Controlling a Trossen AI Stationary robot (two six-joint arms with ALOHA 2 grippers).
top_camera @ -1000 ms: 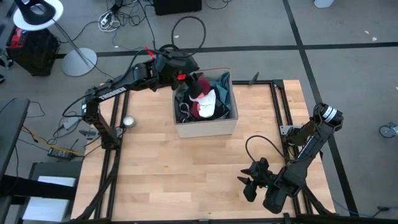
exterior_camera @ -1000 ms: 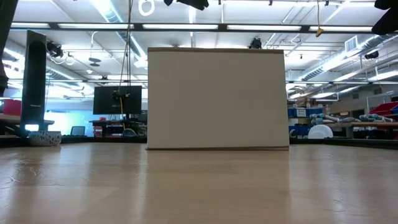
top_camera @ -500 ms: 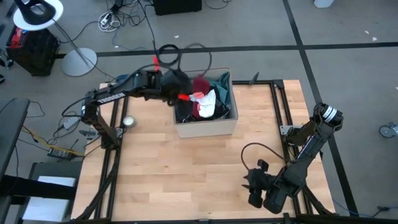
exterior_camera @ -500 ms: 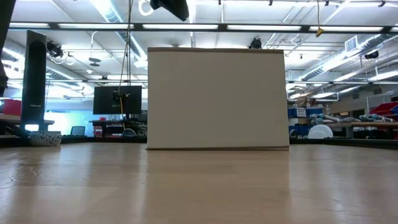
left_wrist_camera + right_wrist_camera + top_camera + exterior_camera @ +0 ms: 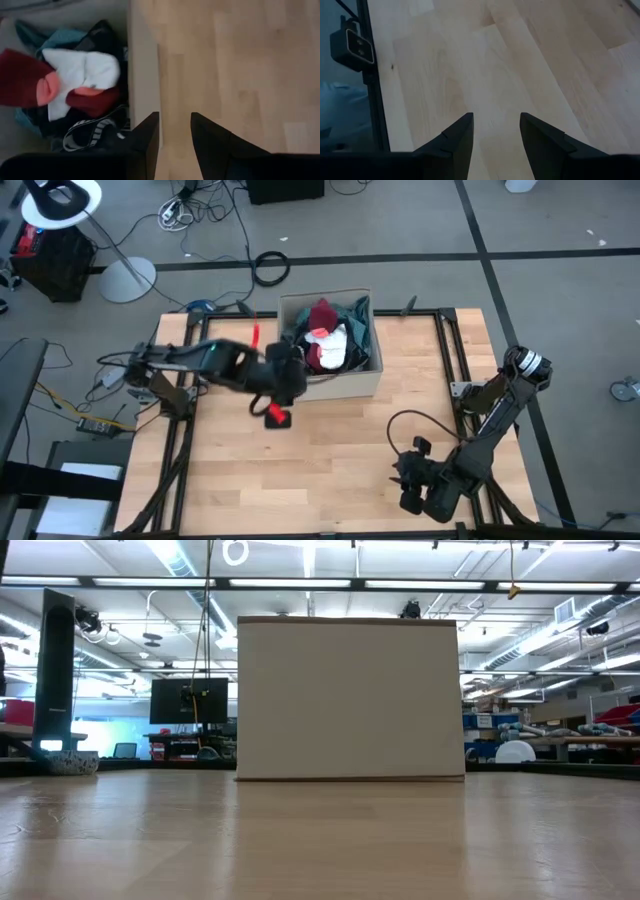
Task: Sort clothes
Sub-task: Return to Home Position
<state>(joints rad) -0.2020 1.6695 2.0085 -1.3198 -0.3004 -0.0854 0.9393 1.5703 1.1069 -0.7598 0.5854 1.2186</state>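
High view shows you the left arm (image 5: 215,358) stretched from the left side of the bench (image 5: 330,465) to the near left corner of the cardboard box (image 5: 340,385), with the wrist over that corner. The left tool (image 5: 174,117) points down there, its fingers a narrow gap apart with nothing between them.

The clothes (image 5: 328,340) lie heaped inside the box. In the left wrist view you get a white sock (image 5: 82,70) on top, a dark red sock (image 5: 20,75) touching it, teal fabric (image 5: 60,36) under them, and a black garment (image 5: 87,135). White markings on that garment are folded and partly behind a finger, so you cannot read them.

Your right arm (image 5: 490,420) is folded at the near right corner. The right tool (image 5: 496,120) is spread wider over bare wood and is empty.

In the low view the box's plain wall hides every garment from you.
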